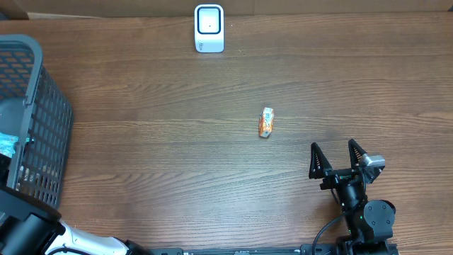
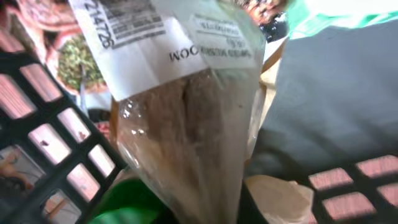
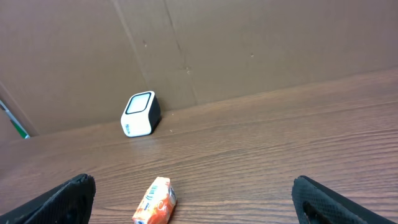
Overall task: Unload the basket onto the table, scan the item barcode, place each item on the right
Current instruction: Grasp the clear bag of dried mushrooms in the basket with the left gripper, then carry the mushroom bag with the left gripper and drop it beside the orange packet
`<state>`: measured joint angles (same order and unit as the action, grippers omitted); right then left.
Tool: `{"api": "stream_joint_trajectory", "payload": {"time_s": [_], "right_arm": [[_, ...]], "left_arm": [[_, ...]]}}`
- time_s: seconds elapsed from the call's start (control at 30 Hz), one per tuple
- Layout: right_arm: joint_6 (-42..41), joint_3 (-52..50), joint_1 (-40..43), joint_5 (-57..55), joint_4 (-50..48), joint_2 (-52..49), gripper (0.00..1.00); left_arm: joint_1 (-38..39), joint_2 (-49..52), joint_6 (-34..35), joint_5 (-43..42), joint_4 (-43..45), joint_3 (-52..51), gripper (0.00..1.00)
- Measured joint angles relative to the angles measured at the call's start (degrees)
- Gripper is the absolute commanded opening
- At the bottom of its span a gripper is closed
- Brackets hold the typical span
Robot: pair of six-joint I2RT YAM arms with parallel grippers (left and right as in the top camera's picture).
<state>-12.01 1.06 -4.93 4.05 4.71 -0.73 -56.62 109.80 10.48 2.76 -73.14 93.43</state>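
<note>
The tabletop (image 1: 177, 163) is mostly bare wood, with wide free room across its middle and right. Its far edge meets a brown cardboard wall (image 3: 249, 43), and its left edge is taken up by a dark mesh basket (image 1: 49, 134). A white scanner (image 1: 209, 28) stands near the far edge, well apart from everything else. A small orange packet (image 1: 267, 122) lies flat near the centre, between the scanner and the right hand (image 1: 333, 144), touching neither. The right hand hovers over the near right part of the tabletop with its two fingers spread wide and nothing between them, pointing towards the packet and scanner. The left arm (image 1: 32, 230) reaches from the near left corner into the basket. The left hand is closed tight, and it grips a clear bag. Its camera is filled by this clear bag (image 2: 199, 124) of brownish contents, still inside the basket against the mesh, with something green (image 2: 124, 202) below it. The bag carries a white label (image 2: 155, 43); the digits "214726" can be read at its edge, while the remaining print is upside down and mostly too blurred to read.
</note>
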Motion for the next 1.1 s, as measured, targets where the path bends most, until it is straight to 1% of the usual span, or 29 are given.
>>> {"api": "stream_joint_trajectory", "payload": {"time_s": [0.1,0.27,0.4,0.5,0.57,0.67,0.7,0.73,0.83,0.97,1.1], "right_arm": [[-0.02,0.0,0.02,0.02,0.02,0.0,1.0],[0.0,0.0,0.0,0.0,-0.04,0.0,1.0],[0.0,0.0,0.0,0.02,0.02,0.0,1.0],[-0.02,0.0,0.0,0.02,0.0,0.0,1.0],[0.02,0.0,0.0,0.02,0.02,0.0,1.0],[0.0,0.0,0.02,0.04,0.0,0.0,1.0],[0.0,0.0,0.0,0.0,0.02,0.0,1.0],[0.0,0.0,0.02,0.0,0.0,0.0,1.0],[-0.02,0.0,0.0,0.02,-0.02,0.0,1.0],[0.02,0.0,0.0,0.02,0.0,0.0,1.0],[-0.02,0.0,0.02,0.0,0.0,0.0,1.0]], "left_arm": [[0.0,0.0,0.02,0.0,-4.0,5.9,0.04],[0.37,0.02,0.09,-0.07,-10.6,18.56,0.04],[1.4,0.0,0.83,-2.56,-13.75,28.28,0.04],[2.99,-0.42,2.67,-7.45,-14.32,35.5,0.04],[5.09,-2.47,5.4,-13.66,-13.2,41.88,0.04],[7.8,-5.31,7.69,-19.19,-10.73,46.73,0.04],[10.01,-7.32,8.48,-21.92,-9.97,48.43,0.04],[10.71,-7.98,8.66,-22.6,-9.9,48.85,0.04],[19.5,-12.41,8.66,-25.81,-10.43,50.23,0.04],[34.23,-14.71,4.83,-28.7,-13.57,50.66,0.04],[45.81,-13.38,1.9,-28.92,-15.65,48.06,0.04]]}}
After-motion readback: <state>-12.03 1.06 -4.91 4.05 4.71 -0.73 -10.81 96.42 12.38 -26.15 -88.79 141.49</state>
